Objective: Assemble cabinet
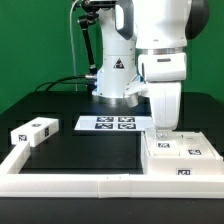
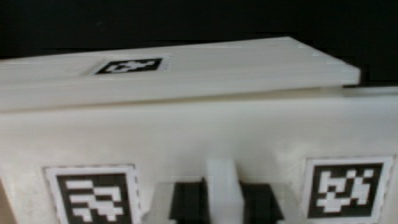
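Observation:
The cabinet (image 1: 182, 157) is a white boxy body with black-and-white tags at the exterior view's right, by the front rail. My gripper (image 1: 165, 130) stands straight down on its back-left part. In the wrist view the cabinet (image 2: 196, 110) fills the frame, with one tag on its far top face and two tags on the near face. My gripper (image 2: 217, 205) has its two dark fingers (image 2: 178, 205) pressed close on either side of a thin upright white piece. A separate white tagged block (image 1: 32, 131) lies at the exterior view's left.
The marker board (image 1: 113, 124) lies flat in front of the arm's base. A long white border rail (image 1: 70, 182) runs along the front and another (image 1: 14, 156) up the left side. The table top is black.

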You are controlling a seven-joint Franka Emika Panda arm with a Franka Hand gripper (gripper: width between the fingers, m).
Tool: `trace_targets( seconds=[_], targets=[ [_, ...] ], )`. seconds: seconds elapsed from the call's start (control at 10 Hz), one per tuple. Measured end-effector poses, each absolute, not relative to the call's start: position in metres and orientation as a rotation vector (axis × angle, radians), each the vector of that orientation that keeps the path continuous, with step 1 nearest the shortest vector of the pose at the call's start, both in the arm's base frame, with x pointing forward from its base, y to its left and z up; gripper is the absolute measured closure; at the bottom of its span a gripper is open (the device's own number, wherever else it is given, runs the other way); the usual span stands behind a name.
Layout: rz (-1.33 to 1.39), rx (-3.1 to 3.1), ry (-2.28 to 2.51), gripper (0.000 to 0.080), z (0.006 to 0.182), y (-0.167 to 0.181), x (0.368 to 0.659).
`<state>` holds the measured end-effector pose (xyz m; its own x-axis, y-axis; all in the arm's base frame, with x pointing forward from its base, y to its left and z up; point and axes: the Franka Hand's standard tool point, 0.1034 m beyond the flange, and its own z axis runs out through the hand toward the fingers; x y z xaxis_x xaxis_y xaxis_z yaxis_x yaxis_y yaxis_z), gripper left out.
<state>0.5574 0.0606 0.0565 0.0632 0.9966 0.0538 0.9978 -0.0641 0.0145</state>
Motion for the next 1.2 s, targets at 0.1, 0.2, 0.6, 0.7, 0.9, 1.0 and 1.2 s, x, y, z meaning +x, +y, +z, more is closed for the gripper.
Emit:
trace_targets(
  seconds=[0.1,0.2,0.6,0.7,0.9,1.0,1.2],
  targets=[
    [-0.086,-2.268,-2.138,0.0729,0.057,0.06,0.563],
    [-0.097,-2.261,-2.148,0.0729,0.057,0.06,0.569],
    [-0.107,-2.243,-2.168,0.0728,0.056,0.059,0.58],
    [-0.107,-2.243,-2.168,0.0728,0.056,0.059,0.58],
    [-0.105,-2.246,-2.171,0.0728,0.058,0.061,0.58],
    [-0.105,-2.244,-2.176,0.0613,0.059,0.061,0.579],
    [-0.11,-2.25,-2.186,0.0477,0.067,0.059,0.579]
  ],
)
